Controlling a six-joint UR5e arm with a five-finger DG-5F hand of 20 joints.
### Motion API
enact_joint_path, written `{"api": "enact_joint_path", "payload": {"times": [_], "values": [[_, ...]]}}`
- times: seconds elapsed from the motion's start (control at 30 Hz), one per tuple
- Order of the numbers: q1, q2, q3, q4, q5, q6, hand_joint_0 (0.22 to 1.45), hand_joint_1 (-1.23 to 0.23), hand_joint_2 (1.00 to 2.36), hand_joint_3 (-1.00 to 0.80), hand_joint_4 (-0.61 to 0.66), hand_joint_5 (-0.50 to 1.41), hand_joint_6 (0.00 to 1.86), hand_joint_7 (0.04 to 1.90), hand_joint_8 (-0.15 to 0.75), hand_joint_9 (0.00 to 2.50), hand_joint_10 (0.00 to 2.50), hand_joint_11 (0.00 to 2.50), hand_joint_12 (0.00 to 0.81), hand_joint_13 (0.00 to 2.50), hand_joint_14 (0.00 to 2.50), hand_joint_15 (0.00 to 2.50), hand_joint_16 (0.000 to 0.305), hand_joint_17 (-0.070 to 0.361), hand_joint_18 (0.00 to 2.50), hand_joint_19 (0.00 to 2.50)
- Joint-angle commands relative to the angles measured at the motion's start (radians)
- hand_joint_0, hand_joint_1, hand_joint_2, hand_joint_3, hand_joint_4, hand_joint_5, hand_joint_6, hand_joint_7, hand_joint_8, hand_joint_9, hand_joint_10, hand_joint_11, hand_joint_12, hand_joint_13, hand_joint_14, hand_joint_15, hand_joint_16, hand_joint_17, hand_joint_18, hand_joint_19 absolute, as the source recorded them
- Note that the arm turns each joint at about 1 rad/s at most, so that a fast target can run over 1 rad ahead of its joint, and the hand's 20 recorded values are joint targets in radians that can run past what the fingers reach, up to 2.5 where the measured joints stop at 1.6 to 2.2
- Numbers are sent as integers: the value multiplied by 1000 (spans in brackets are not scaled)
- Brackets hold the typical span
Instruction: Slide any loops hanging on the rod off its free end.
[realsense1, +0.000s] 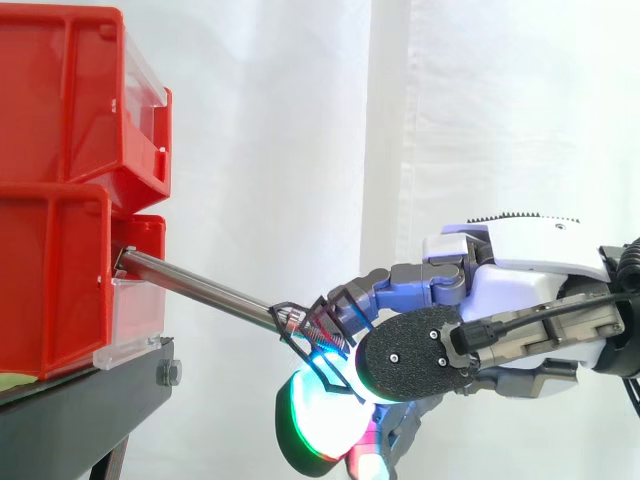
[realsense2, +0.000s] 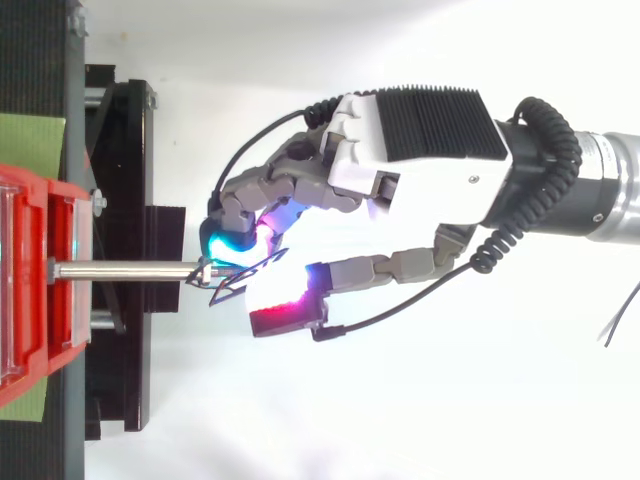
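At the free right end of the rod (realsense1: 200, 285), the hand (realsense2: 400, 160) curls its fingers (realsense2: 247, 195) round 1 black loop (realsense1: 308, 340). Pull crooked and the loop could catch or slip out.

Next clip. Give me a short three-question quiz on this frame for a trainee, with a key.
1. In the side view, the rod, fixed at the red bins, runs toward its free end: A) rising, B) sloping down, C) level.
2. True or false: the black loop sits at the rod's fixed end, against the red bins.
3. Fill in: the hand has its fingers curled round the ____.
Key: 1 B; 2 false, the loop is at the free end; 3 loop.
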Motion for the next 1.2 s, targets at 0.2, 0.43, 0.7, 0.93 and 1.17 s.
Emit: {"api": "enact_joint_path", "payload": {"times": [0.2, 0.43, 0.7, 0.93, 1.17], "values": [[0, 28, 0, -111, 1, 4, 582, -682, 1005, -39, 166, -127, 906, 1171, 386, 971, 7, 502, 430, 939, 10, 380, 70, 157, 877, 385], [-2, 48, 0, -177, 10, 42, 579, -658, 1005, -81, 188, -127, 901, 1191, 384, 966, 8, 503, 430, 931, 11, 381, 70, 157, 860, 398], [0, 83, 0, -263, 42, 68, 577, -589, 1012, -201, 194, -137, 893, 1171, 355, 986, 9, 513, 404, 898, 12, 399, 64, 143, 796, 440], [2, 101, 0, -320, 61, 124, 579, -524, 1016, -215, 176, -131, 870, 1153, 337, 1012, 13, 526, 386, 875, 13, 413, 60, 134, 752, 468], [-2, 103, 2, -318, 61, 148, 614, -742, 1005, 62, 118, -177, 906, 999, 375, 963, 8, 534, 433, 886, 10, 371, 69, 155, 832, 373]]}}
